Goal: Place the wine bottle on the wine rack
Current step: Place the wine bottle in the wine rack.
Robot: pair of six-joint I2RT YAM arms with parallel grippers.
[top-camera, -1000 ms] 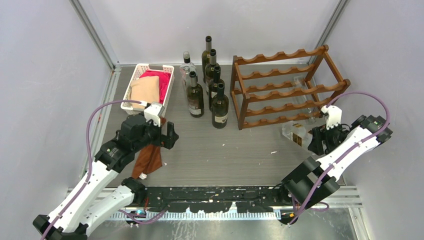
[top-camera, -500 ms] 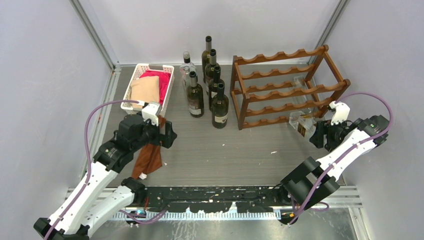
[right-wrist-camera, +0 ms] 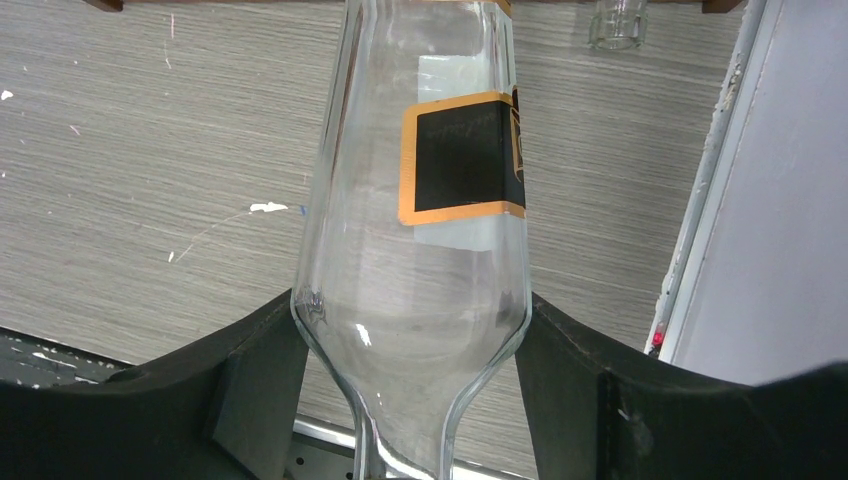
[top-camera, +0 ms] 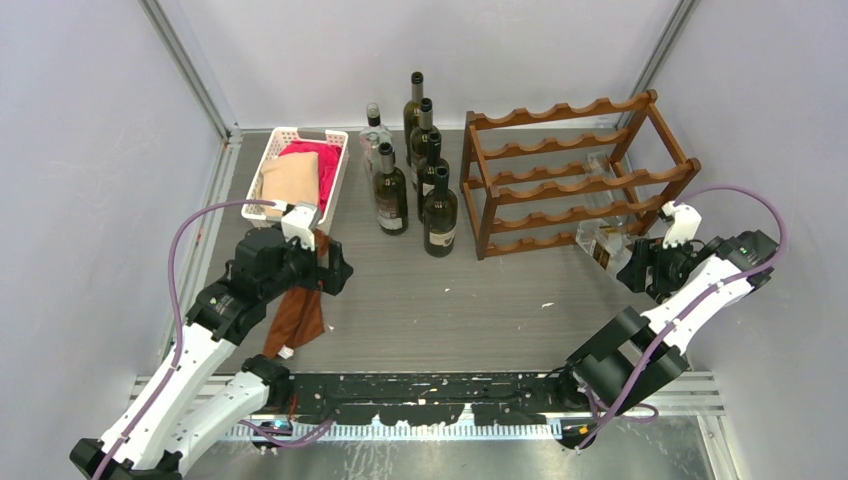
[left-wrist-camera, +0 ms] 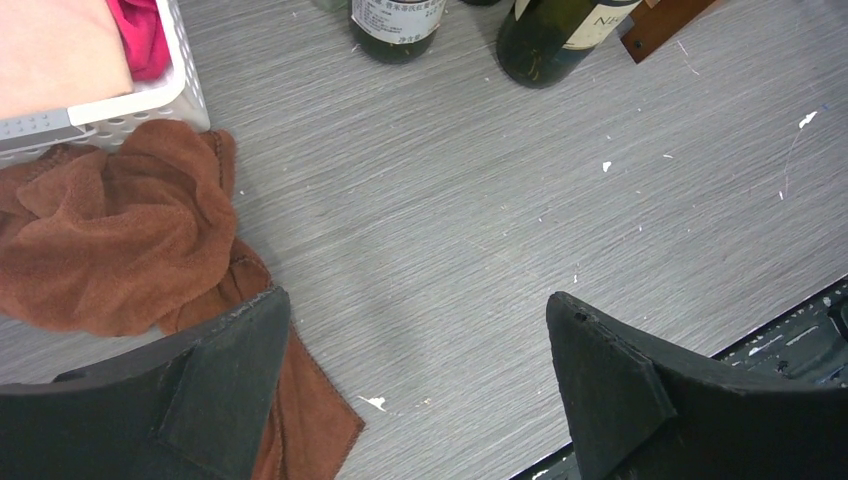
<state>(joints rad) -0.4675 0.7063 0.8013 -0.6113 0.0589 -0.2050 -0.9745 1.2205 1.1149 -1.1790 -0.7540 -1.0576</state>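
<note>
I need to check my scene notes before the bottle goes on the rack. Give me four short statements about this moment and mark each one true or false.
1. The right end effector grips a clear bottle with a black, orange-edged label. True.
2. The left end effector is shut on the brown cloth. False: it is open and holds nothing. The cloth lies on the table beside it.
3. Dark bottles stand upright to the left of the wine rack. True.
4. The white basket is empty. False: it holds a pink cloth and a beige item.

Grey table point(top-camera: 450, 300), wine rack point(top-camera: 575, 175), bottles point(top-camera: 440, 215), basket point(top-camera: 338, 170), cloth point(top-camera: 298, 315)
</note>
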